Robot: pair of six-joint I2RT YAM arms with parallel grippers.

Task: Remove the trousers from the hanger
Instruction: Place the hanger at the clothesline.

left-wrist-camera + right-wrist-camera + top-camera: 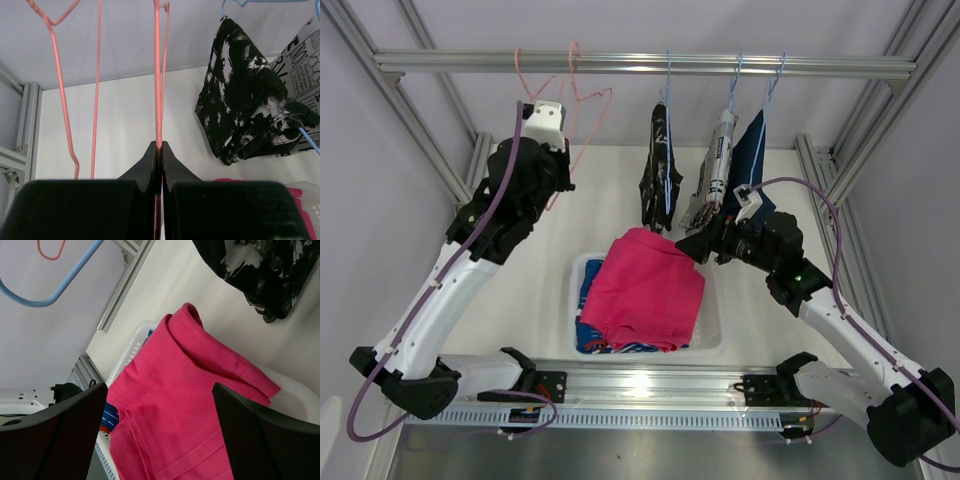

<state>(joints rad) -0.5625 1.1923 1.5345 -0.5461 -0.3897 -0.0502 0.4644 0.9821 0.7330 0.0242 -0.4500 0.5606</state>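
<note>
The pink trousers (645, 290) lie in a white basket (717, 338), on top of the blue patterned trousers (592, 337). The black-and-white trousers (660, 170), the white printed trousers (717, 175) and the dark blue denim trousers (752, 155) hang on blue hangers from the rail. My left gripper (563, 170) is shut on the wire of an empty pink hanger (158, 75), and its fingertips (159, 145) pinch that wire. My right gripper (696, 245) is open and empty, just above the pink trousers (190, 405).
A second empty pink hanger (60, 90) hangs left of the held one. The aluminium rail (640, 64) spans the back, with frame posts on both sides. The basket rim (132, 347) lies under the right gripper. The black-and-white trousers (245, 100) hang right of the left gripper.
</note>
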